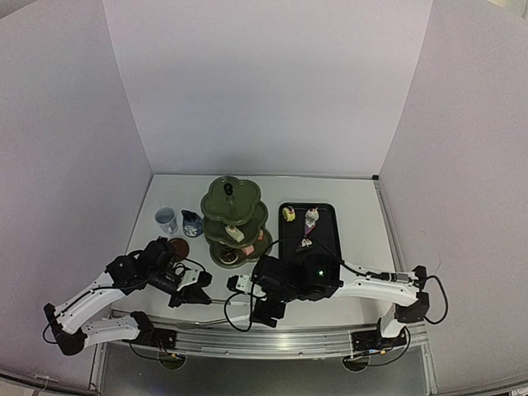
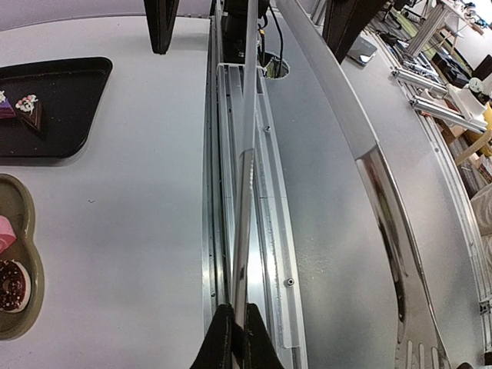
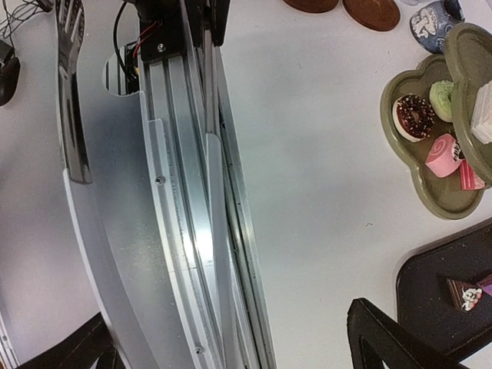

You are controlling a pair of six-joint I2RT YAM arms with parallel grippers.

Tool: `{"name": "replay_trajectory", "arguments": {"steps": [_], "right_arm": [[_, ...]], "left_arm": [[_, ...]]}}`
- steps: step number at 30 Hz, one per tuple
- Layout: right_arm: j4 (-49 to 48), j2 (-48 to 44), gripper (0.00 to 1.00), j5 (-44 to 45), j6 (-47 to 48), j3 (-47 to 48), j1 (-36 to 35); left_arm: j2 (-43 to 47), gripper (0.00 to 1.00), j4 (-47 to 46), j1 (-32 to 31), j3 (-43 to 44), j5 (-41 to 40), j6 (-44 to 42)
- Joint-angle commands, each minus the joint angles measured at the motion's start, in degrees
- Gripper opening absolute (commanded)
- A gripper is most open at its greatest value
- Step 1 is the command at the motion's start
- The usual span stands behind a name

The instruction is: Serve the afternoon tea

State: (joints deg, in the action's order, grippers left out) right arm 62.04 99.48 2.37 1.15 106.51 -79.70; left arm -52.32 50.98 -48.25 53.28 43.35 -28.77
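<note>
- While I read the overhead view, the left fingers (image 1: 196, 295) and right fingers (image 1: 254, 299) sit low at the near edge, pointing at each other. What lies between them is too thin to judge from here.
- Behind them the stand (image 1: 243, 200) sits mid-tabletop (image 1: 363, 214) with pastries (image 1: 235, 233) on its lower tiers. The cup (image 1: 166, 219) and jug (image 1: 191, 223) are to its left, with a saucer (image 1: 178, 247) just in front of those. The tray (image 1: 326, 227) to its right carries three more pastries.
- I'd guess stand and tray sit side by side to keep transfers short.
- From the left wrist, my left fingers are pinched shut on one blade of the tongs (image 2: 384, 200), and the other, slotted blade stands free to the right. Gripping a single blade leaves the tool sprung open, so I take this as a hold for passing, not for picking.
- At the far end the right fingers stand wide apart, one on either side of the tongs. I cannot tell whether they touch.
- From the right wrist, those fingers show spread at the bottom corners, holding nothing, and the tongs run away between them toward the left fingers.
- Both saucers (image 3: 377, 11) and the jug lie beyond the stand's bottom tier, where a donut (image 3: 415, 117) and a pink roll (image 3: 442, 157) sit. The tray's corner is nearest.
- My reading is a handover, so the right side, nearer the tray, can squeeze both blades.
</note>
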Motion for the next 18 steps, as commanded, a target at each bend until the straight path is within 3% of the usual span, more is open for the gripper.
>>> {"name": "replay_trajectory", "arguments": {"steps": [1, 7, 14, 18], "right_arm": [[-1.22, 3.93, 0.94, -0.25, 3.51, 3.21, -0.28], [-2.31, 5.41, 0.86, 0.7, 4.31, 4.68, -0.23], [-4.55, 6.14, 0.58, -1.52, 2.34, 5.27, 0.09], [-5.38, 6.27, 0.53, -1.89, 0.83, 5.21, 0.78]], "left_arm": [[-0.09, 0.0, -2.11, 0.26, 3.83, 3.51, 1.21], [-0.08, 0.0, -1.7, 0.27, 3.98, 3.66, 0.51], [0.18, 0.0, 0.49, 0.27, 4.35, 0.77, -5.18], [0.52, 0.0, 2.44, 0.25, 4.43, -0.17, -8.86]]}}
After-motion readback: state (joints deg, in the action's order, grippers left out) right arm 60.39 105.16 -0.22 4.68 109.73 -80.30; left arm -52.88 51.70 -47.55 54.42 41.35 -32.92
